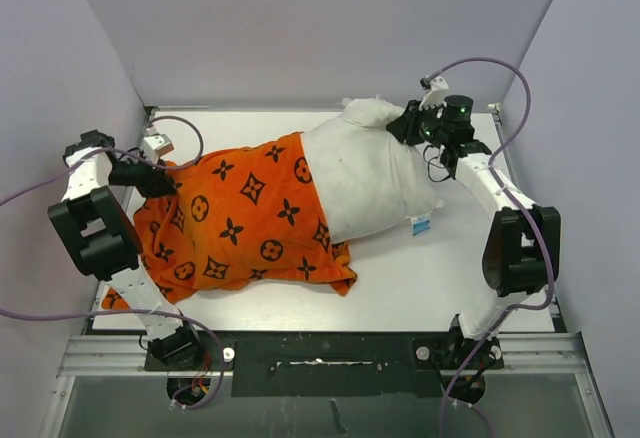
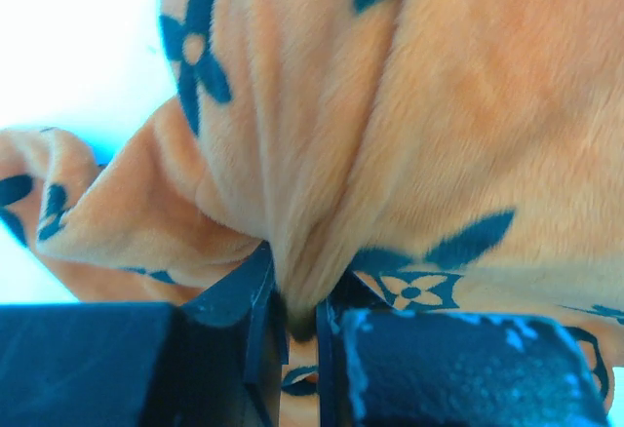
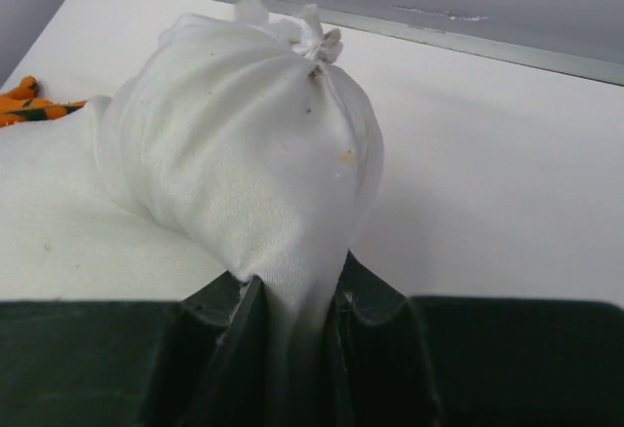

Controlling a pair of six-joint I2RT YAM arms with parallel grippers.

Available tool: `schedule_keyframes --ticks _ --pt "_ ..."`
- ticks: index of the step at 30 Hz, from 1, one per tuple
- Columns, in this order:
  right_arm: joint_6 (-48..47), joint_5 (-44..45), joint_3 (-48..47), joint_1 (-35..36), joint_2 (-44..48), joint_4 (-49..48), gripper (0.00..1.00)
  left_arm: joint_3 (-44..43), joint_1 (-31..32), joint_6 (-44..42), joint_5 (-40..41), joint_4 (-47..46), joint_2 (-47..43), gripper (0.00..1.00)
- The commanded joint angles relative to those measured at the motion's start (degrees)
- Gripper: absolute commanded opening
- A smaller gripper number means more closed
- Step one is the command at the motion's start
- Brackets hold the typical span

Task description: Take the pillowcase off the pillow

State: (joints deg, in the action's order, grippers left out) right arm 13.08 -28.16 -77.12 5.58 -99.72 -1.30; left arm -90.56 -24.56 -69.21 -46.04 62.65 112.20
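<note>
Pillowcase [image 1: 240, 223]: bright-orange plush fabric cover printed with black flower, diamond and circle motifs. It lies toward 9 o'clock on the white tabletop [image 1: 440, 278]. It covers roughly the 9 o'clock half of the pillow [image 1: 365, 173], a plump off-white rectangular fabric cushion. The bare half of the pillow extends toward 1 o'clock. A small blue-and-white tag [image 1: 421, 224] shows at the pillow's 5 o'clock edge.

Left fingers [image 2: 234, 300]: pressed together on a gathered fold of the pillowcase near its 10 o'clock corner. The plush bunches upward from the pinch.

Right fingers [image 3: 380, 315]: pinching a drawn-out corner of the pillow at the 1 o'clock end, with white fabric funnelling down between them.

Purpose of the arrangement (judgement): the two grips sit at opposite ends so that the right arm anchors the pillow while the left arm draws the cover off along the 9 o'clock direction. The cover's open mouth faces 3 o'clock, so this pull line matches the exit path.

Progress (judgement): about half the pillow is exposed.

Caution (judgement): each pinch holds only a thin fold. A sharp pull may slip the plush free or drag the pillow along with the cover.
</note>
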Motion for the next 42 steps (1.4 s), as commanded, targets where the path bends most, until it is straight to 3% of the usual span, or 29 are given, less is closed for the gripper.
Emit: schedule_keyframes --ticks 1,8,12,14,17,18,19,21,22,27,34,37,42 --pt "5.7 13.7 2.0 -6.7 9.0 -12.2 0.00 -0.8 -6.2 0.6 -2.5 -4.1 -6.5 0.00" --pt "9.3 30.8 3.7 -12.6 15.1 -7.6 0.00 -2.8 -10.6 2.4 -2.7 -6.7 -8.8 0.00" --pt "11.2 36.2 4.8 -15.3 17.0 -4.6 0.00 -2.1 -11.2 3.2 -2.1 -8.4 -10.4 0.00" --pt "11.2 35.2 5.6 -16.2 17.2 -4.2 0.00 -1.3 -11.3 2.9 -2.1 -9.1 -10.9 0.00" --pt "9.2 25.9 6.7 -15.6 15.9 -7.9 0.00 -0.3 -8.5 -1.7 -2.2 -4.0 -11.3 0.00" --pt "8.7 21.3 7.1 -15.2 15.0 -10.2 0.00 -0.2 -6.5 -1.8 -1.6 -2.8 -11.4 0.08" --pt "8.4 15.6 7.3 -14.8 14.0 -12.9 0.00 -0.2 -4.4 -1.8 -1.7 -1.5 -11.3 0.31" --pt "5.5 6.8 6.8 -12.7 11.8 -15.7 0.00 -0.1 -0.3 -0.3 -3.2 -0.8 -11.4 0.89" --pt "2.9 3.1 6.5 -11.4 11.1 -16.9 0.00 0.0 1.4 0.7 -4.3 -1.5 -11.3 0.97" --pt "-9.9 -14.9 5.4 -5.7 10.8 -19.8 0.00 -2.3 8.7 6.2 -5.2 -5.9 -8.1 0.98" --pt "3.8 -33.3 2.4 -6.1 6.1 -38.6 0.00 -12.9 9.8 8.3 -7.3 -7.4 2.8 0.98" --pt "4.9 -36.8 -0.4 -6.0 3.6 -38.1 0.00 -17.2 9.8 8.6 -5.4 -8.5 7.7 0.98" --pt "-0.1 -39.9 -1.6 -6.2 2.9 -32.7 0.00 -28.2 9.0 4.0 -1.5 -0.8 18.3 0.98"
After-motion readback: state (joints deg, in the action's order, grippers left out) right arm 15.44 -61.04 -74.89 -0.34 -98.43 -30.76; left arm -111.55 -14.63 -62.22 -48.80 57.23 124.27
